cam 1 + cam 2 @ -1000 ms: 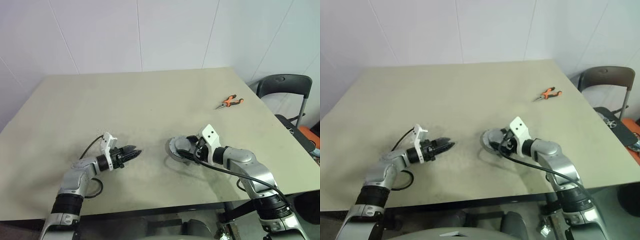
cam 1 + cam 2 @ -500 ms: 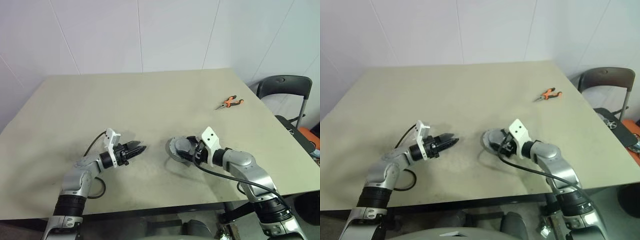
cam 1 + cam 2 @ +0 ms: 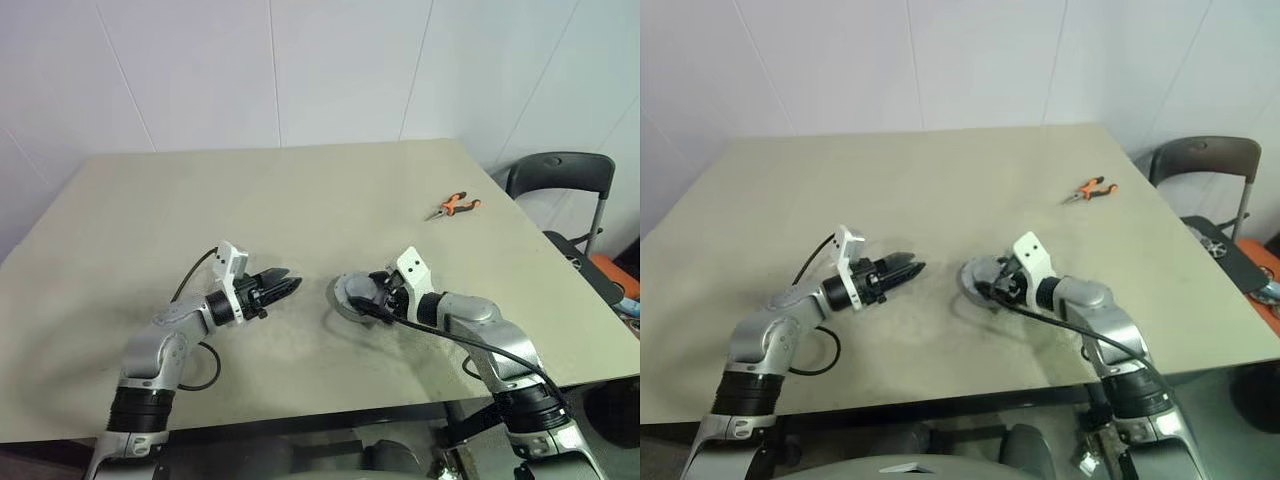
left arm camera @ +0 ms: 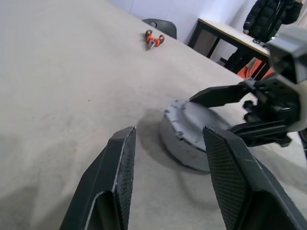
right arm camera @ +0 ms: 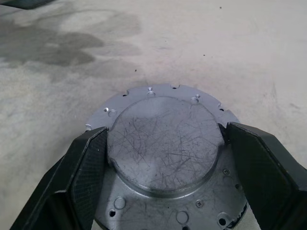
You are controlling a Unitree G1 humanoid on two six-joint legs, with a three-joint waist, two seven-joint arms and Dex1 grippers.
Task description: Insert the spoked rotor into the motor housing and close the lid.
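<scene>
Right gripper [image 5: 163,158] clasps the lid [image 5: 165,143]; left gripper [image 4: 168,158], parted and empty, hovers beside it over bare table [image 3: 300,200].

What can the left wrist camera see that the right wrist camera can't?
Left wrist camera: orange pliers, a chair, a person in a dark coat and the open left gripper. Right wrist camera: the scratched top of the lid and its rim holes up close, plus the left gripper's dark shadow. Both: the lid, the table and the right gripper clasping the lid.
</scene>
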